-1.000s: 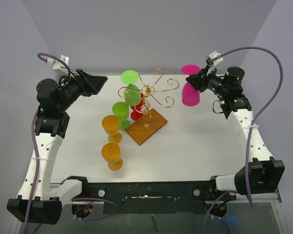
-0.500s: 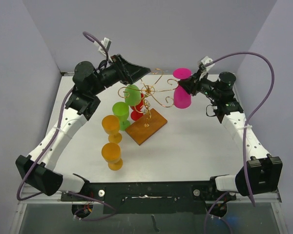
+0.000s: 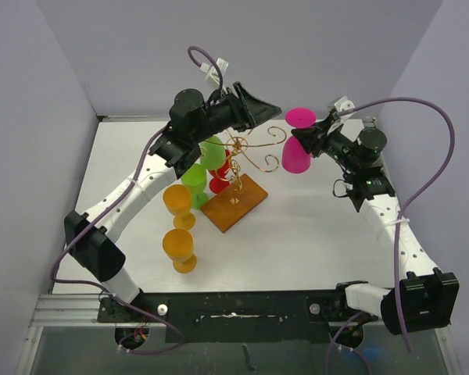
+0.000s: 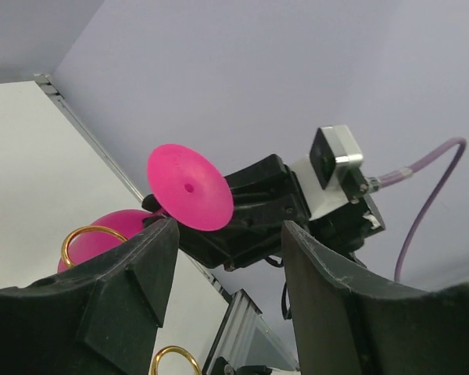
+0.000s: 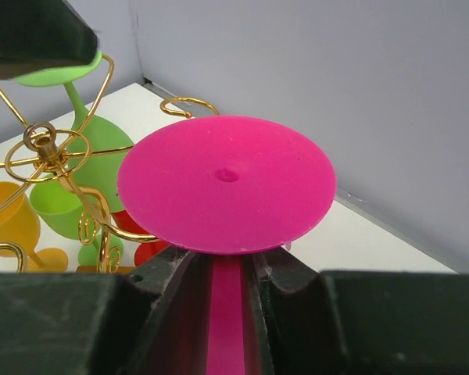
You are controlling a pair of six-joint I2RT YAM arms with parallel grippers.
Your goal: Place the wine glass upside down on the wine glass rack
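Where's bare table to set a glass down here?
Widest free patch: table between the rack base and right arm, running to the near edge. Crowded: left of that base, where green glasses, red glass and orange glasses cluster.

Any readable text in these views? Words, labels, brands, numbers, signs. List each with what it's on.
None readable in any of the three views.
Pink wine glass: plain, no print.
Gold rack and its wooden base: no label or marking shows.
Pale connector block above the right gripper: no print shows on the faces in view.
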